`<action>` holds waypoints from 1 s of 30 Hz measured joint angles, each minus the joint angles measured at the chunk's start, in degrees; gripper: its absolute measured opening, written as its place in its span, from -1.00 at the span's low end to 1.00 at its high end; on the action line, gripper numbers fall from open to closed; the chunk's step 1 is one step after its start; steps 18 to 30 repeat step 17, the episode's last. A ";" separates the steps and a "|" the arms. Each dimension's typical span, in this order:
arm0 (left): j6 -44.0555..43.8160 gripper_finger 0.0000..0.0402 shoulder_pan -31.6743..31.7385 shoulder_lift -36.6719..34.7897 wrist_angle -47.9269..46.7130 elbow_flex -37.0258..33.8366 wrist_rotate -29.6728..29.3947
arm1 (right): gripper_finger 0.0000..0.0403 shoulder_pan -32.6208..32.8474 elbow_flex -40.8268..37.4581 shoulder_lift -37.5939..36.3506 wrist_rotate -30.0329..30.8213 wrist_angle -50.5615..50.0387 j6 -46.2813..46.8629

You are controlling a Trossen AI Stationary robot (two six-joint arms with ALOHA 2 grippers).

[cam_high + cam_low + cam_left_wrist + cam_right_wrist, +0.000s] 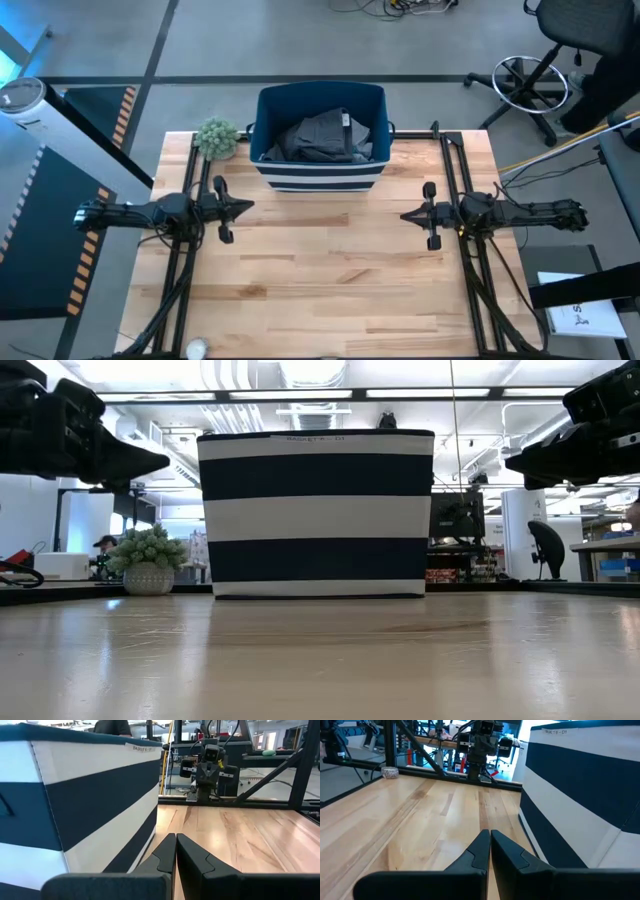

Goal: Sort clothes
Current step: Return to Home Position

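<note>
High view shows 1 bin holding grey clothes

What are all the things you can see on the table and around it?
table: one, light wood, under everything
bin: one, navy with white stripes, far middle of the table
clothes: a heap, too bunched to count, dark grey on top, inside the bin
plant: one, green in a pale pot, beside the bin on the left arm's side
office chair: one, black, on the floor past the table's far right corner
left gripper: one, dark, over the table's left part, fingers shut, empty
right gripper: one, dark, over the table's right part, fingers shut, empty
</note>
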 joint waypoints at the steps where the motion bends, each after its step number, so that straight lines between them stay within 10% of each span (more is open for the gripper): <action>1: -0.02 -1.00 0.00 0.24 0.02 0.00 -0.01 | -1.00 0.00 0.00 0.00 0.00 0.00 0.00; 30: -0.10 -1.00 0.04 2.31 0.79 0.48 -0.25 | -1.00 0.00 0.00 0.00 0.00 0.01 0.00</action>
